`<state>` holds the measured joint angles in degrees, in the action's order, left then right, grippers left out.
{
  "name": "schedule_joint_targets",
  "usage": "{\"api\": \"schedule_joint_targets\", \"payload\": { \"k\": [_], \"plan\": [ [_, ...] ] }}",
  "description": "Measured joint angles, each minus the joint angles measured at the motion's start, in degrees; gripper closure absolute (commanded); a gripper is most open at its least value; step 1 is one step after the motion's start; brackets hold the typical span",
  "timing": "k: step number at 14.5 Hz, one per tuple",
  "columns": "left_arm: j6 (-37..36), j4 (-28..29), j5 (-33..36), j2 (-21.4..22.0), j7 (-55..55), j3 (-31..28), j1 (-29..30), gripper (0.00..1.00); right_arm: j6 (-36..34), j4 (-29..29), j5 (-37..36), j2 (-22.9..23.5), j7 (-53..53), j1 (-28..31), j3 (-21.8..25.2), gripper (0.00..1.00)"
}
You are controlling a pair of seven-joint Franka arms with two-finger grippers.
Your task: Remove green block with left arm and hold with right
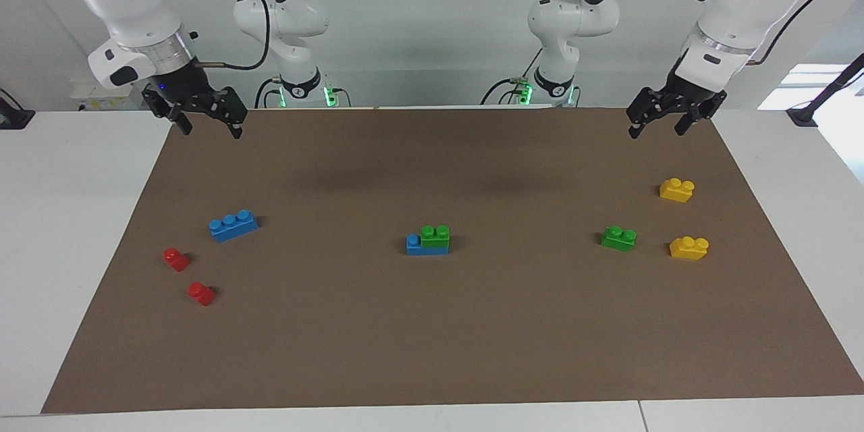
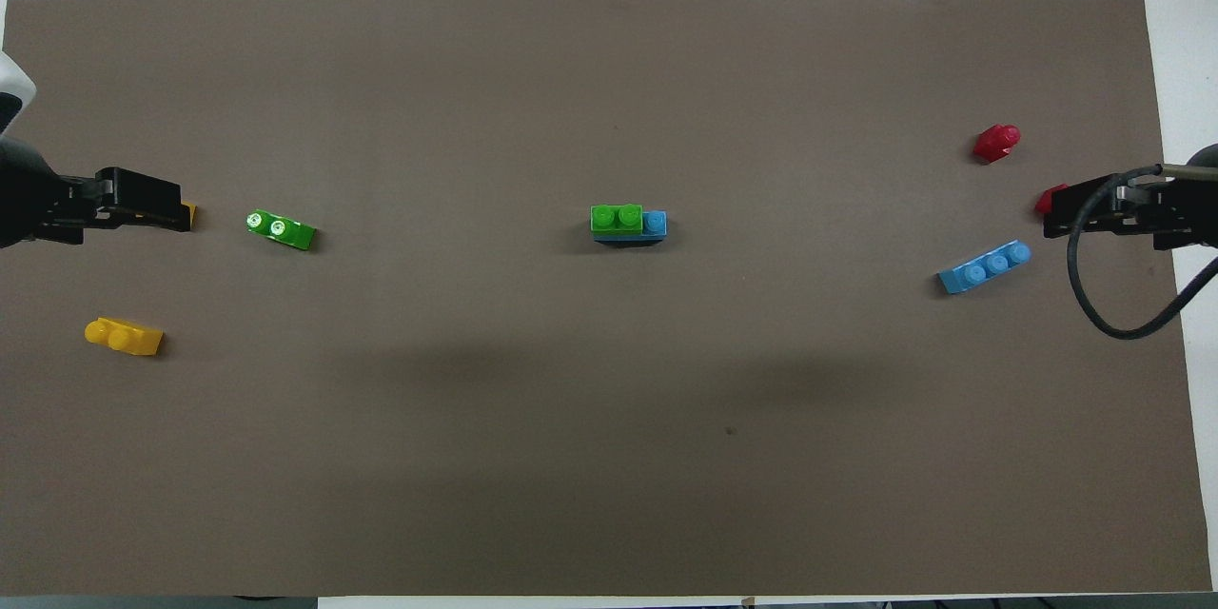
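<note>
Two black grippers hang raised over the two sides of the brown mat (image 1: 432, 351), fingers spread and empty: the left gripper (image 1: 660, 120) at the left arm's end, the right gripper (image 1: 206, 120) at the right arm's end. Outward from the robots' edge lie one yellow brick (image 1: 677, 190), the loose blue three-stud brick (image 1: 233, 225), then the green block (image 1: 435, 235) stacked on a blue brick (image 1: 424, 246) mid-mat. Level with that stack or farther lie a second green brick (image 1: 619, 238), another yellow brick (image 1: 688, 248) and two red bricks (image 1: 176, 258) (image 1: 200, 293).
</note>
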<state>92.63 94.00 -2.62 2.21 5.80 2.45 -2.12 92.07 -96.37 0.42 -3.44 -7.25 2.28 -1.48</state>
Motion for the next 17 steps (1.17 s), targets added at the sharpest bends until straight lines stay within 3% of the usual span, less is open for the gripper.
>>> {"api": "schedule_joint_targets", "payload": {
  "k": [14, 17],
  "plan": [
    [-2.1, 0.3, 0.0, 0.6, 0.2, -0.2, 0.1, 0.00, 1.5, 0.0, 0.0, 0.0, 0.9, 0.4, -0.4, 0.00],
    [-2.3, 0.5, -0.4, 0.9, 10.4, 0.2, -0.1, 0.00, 2.9, 0.0, 0.0, 0.0, -0.9, 0.3, -0.4, 0.02]
  ]
}}
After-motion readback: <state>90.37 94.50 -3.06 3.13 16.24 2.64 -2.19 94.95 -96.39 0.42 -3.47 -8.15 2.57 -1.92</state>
